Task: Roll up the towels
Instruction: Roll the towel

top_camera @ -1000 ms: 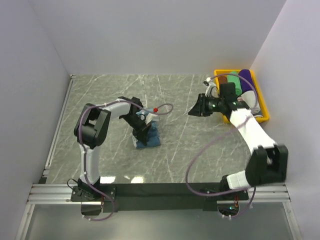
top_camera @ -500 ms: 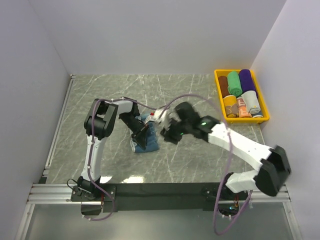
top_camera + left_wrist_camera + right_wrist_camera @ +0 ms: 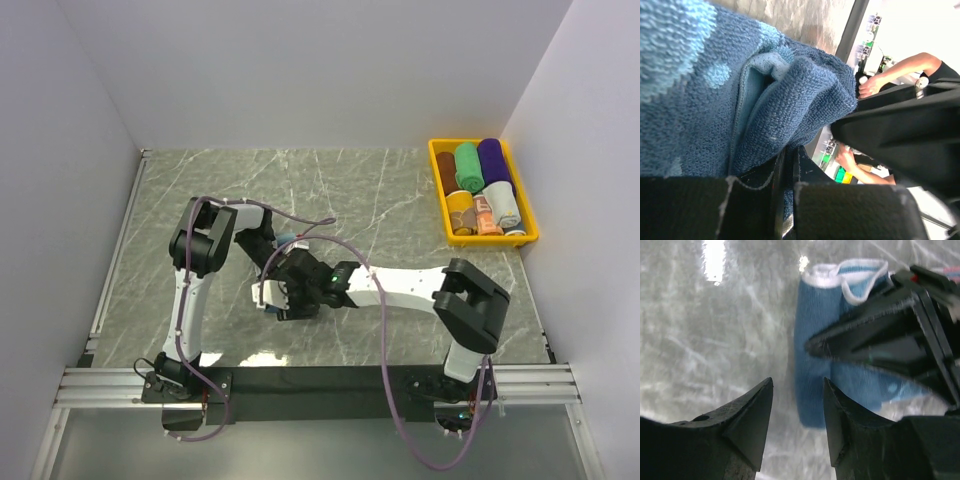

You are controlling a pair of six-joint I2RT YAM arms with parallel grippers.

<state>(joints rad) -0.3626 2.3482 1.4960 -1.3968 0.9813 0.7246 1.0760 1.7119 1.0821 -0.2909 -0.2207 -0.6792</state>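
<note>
A grey marble table [image 3: 380,200] carries a yellow bin [image 3: 436,190] packed with rolled towels [image 3: 467,165]. Well left of the bin, nearer the arm bases, lies a blue towel [image 3: 812,365] with dotted print, folded over on itself. There the left gripper [image 3: 789,150] is pinched tight on its cloth. The right gripper [image 3: 798,382] hangs alongside, jaws apart and empty.

The right gripper [image 3: 797,381], well apart from the blue towel [image 3: 812,340] a second ago, now hangs just beside it. The right arm [image 3: 410,285] now stretches low toward the towel, whose white hem now shows.
</note>
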